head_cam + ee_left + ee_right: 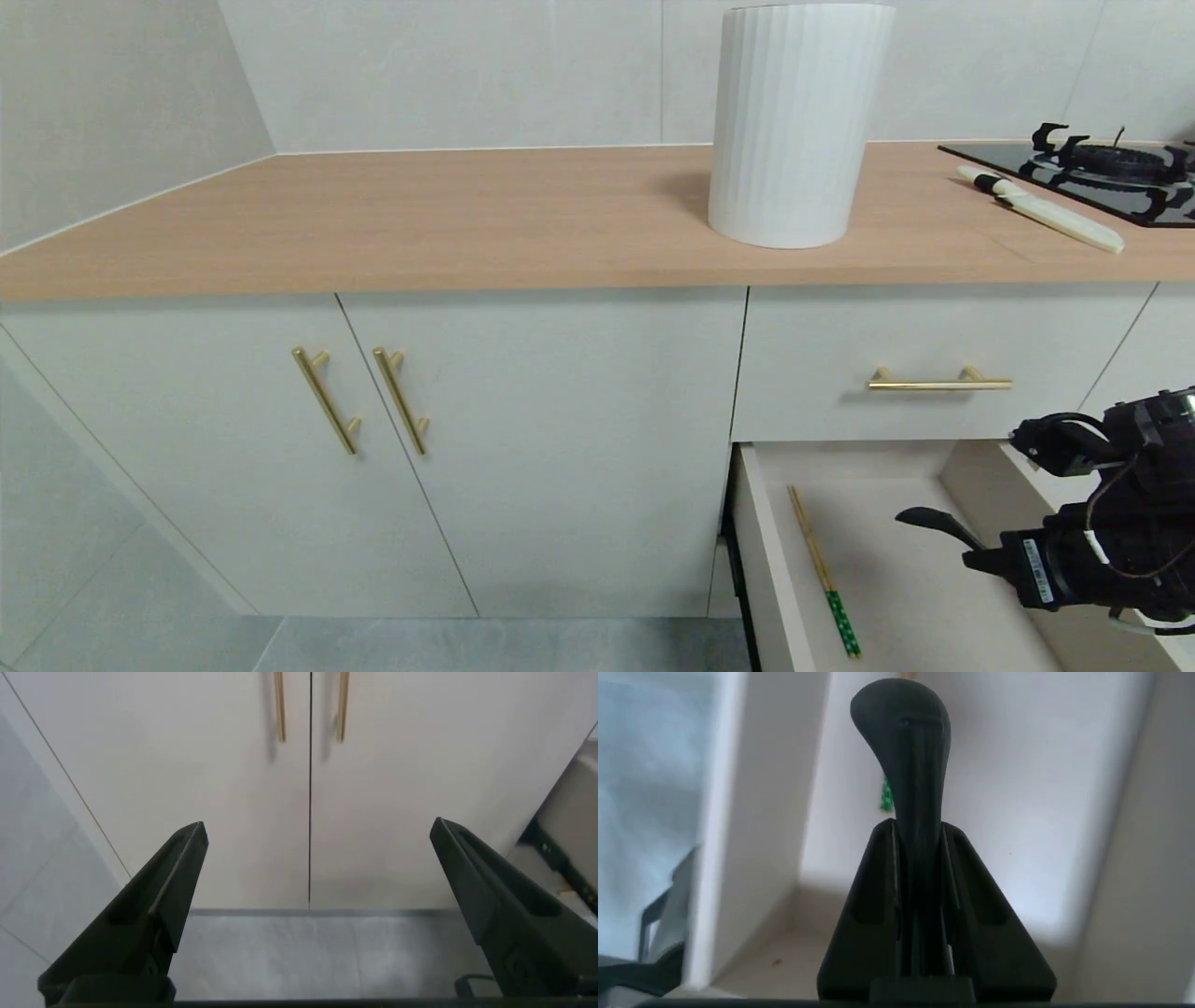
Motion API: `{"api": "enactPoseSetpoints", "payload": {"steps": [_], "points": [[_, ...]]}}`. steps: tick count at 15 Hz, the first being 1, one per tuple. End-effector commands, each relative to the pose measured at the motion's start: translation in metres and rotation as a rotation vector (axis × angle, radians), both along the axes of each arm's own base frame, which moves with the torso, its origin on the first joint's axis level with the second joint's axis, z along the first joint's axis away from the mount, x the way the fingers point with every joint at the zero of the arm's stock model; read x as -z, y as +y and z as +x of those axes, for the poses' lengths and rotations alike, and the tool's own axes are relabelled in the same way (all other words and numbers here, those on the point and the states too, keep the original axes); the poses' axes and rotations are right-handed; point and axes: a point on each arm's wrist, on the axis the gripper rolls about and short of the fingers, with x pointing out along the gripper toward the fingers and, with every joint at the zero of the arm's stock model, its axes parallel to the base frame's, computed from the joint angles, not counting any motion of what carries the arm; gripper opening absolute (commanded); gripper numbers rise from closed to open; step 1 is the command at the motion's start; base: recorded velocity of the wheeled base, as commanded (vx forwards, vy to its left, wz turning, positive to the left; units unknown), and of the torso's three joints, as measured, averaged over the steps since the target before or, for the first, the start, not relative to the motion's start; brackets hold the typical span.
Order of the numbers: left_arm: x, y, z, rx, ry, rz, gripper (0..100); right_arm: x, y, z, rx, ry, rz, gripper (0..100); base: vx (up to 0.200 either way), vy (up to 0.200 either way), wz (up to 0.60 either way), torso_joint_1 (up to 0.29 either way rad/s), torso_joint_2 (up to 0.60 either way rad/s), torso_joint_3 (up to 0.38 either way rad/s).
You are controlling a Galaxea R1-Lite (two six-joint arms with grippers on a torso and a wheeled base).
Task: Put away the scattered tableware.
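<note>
The right gripper [976, 558] hangs low on the robot's right, over the open drawer [747, 541]. Its jaws are pinched on the handle of a black utensil [929, 521], whose rounded end juts out past the fingertips. The right wrist view shows the same hold: the right gripper [917, 835] clamps both sides of the black utensil [901, 728], with the pale drawer floor beyond it. The left gripper [318, 831] has its jaws spread wide with nothing between them. It faces the cupboard doors [308, 784] low down, just above the grey floor.

The wooden countertop [420, 224] runs the full width of the head view, backed by pale tiled walls. Below it are two cupboard doors [523, 448] with slanted brass handles. To their right is a shut drawer front [934, 336] with a brass bar, and the open drawer sits directly beneath it. A tall white ribbed container [789, 121] stands upright on the countertop. A black hob [1102, 173] sits at the far right. A pale knife [1041, 208] with a dark-banded handle lies on the wood just beside the hob's near edge. A pair of chopsticks [822, 583] with green ends lies inside the open drawer along its left wall.
</note>
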Motion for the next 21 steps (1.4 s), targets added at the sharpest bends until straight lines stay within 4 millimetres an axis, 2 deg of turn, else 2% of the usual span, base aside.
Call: {"api": "enactPoseSetpoints", "payload": {"steps": [1, 7, 11, 13, 14, 15, 18, 21], "points": [[0.000, 0.000, 0.000, -0.001, 0.001, 0.000, 100, 0.007, 0.000, 0.004, 0.008, 0.031, -0.009, 0, 0.000, 0.000, 0.00, -0.036, 0.20, 0.149], [0.000, 0.000, 0.000, -0.001, -0.001, 0.000, 100, 0.013, 0.000, 0.011, 0.015, 0.042, -0.017, 0, 0.000, 0.000, 0.00, -0.006, 0.03, 0.015], [0.000, 0.000, 0.000, -0.001, 0.001, -0.002, 100, 0.061, 0.004, 0.044, 0.103, 0.115, -0.101, 0, 0.000, 0.000, 0.00, 0.000, 0.00, 0.000], [0.000, 0.000, 0.000, -0.001, -0.001, 0.000, 100, 0.082, 0.005, 0.053, 0.132, 0.131, -0.089, 0, 0.000, 0.000, 0.00, 0.000, 0.00, 0.000], [0.000, 0.000, 0.000, -0.001, -0.001, -0.002, 100, 0.101, 0.005, 0.058, 0.141, 0.121, -0.096, 0, 0.000, 0.000, 0.00, 0.000, 0.00, 0.000], [0.000, 0.000, 0.000, -0.001, 0.001, 0.000, 100, 0.106, 0.005, 0.060, 0.147, 0.115, -0.104, 0, 0.000, 0.000, 0.00, 0.000, 0.00, 0.000], [0.000, 0.000, 0.000, -0.001, 0.001, 0.000, 100, 0.141, 0.006, 0.068, 0.189, 0.040, -0.138, 0, 0.000, 0.000, 0.00, 0.000, 0.00, 0.000], [0.000, 0.000, 0.000, -0.001, 0.001, 0.000, 100, 0.159, 0.006, 0.071, 0.200, -0.016, -0.139, 0, 0.000, 0.000, 0.00, 0.000, 0.00, 0.000]]}}
